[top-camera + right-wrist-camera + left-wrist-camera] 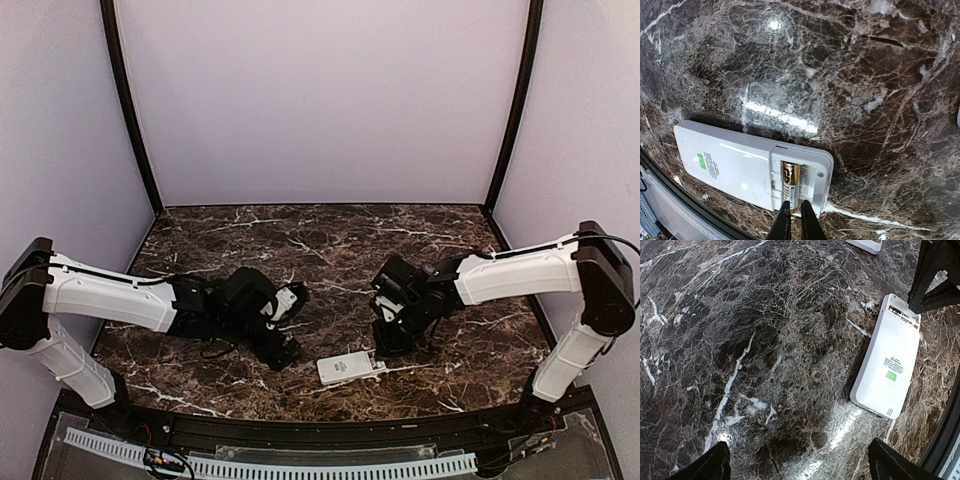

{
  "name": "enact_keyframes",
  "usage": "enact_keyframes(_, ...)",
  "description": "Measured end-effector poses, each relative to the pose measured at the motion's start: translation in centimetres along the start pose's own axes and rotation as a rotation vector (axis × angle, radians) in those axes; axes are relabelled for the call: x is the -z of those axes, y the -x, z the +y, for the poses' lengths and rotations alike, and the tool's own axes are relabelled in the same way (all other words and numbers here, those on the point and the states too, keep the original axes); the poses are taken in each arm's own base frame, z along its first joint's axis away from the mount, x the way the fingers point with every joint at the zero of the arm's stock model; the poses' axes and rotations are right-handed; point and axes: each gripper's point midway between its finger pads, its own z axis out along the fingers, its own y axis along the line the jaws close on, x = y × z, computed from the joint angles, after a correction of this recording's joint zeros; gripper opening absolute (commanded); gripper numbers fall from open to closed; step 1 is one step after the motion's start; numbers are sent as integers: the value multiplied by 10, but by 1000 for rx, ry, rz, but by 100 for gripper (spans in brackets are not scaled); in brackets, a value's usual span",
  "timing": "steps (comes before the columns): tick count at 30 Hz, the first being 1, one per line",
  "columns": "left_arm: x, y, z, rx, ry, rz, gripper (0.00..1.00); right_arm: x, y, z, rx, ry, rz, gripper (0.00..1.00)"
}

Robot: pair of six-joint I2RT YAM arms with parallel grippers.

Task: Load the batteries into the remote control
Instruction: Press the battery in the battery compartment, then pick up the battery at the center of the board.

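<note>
The remote control [345, 368] lies face down near the table's front edge, a white slab with a green sticker [701, 161]. Its battery bay is uncovered at one end. One battery [790, 177], gold and white, lies in the bay; the slot beside it shows only a printed label. My right gripper [795, 215] stands over the bay's outer end, its fingers pinched together at the battery's near tip with nothing between them. My left gripper [800, 465] hovers open over bare marble to the left of the remote control [887, 357], apart from it.
The dark marble tabletop [330, 240] is enclosed by pale walls. A black raised rim [947, 425] runs along the front edge just beyond the remote. A small white piece [865, 244] lies at the top edge of the left wrist view.
</note>
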Motion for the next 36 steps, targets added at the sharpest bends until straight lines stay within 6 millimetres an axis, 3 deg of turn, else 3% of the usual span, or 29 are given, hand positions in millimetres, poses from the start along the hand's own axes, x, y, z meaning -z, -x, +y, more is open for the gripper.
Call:
enact_keyframes(8,-2,-2,0,-3,3,8,95,-13,-6,-3,-7,-14,48,6)
enact_keyframes(24,-10,-9,5,-22,29,34,96,-8,-2,1,22,-34,65,6)
enact_keyframes(28,-10,-9,5,-28,28,34,96,16,19,15,54,-30,14,9)
enact_keyframes(31,-10,-9,5,-29,27,33,95,53,50,22,70,-7,-89,16)
enact_keyframes(33,-10,-9,5,-29,25,33,95,78,76,10,40,-14,-170,24)
enact_keyframes(36,-10,-9,4,-28,24,33,96,109,117,-36,-45,-71,-277,32)
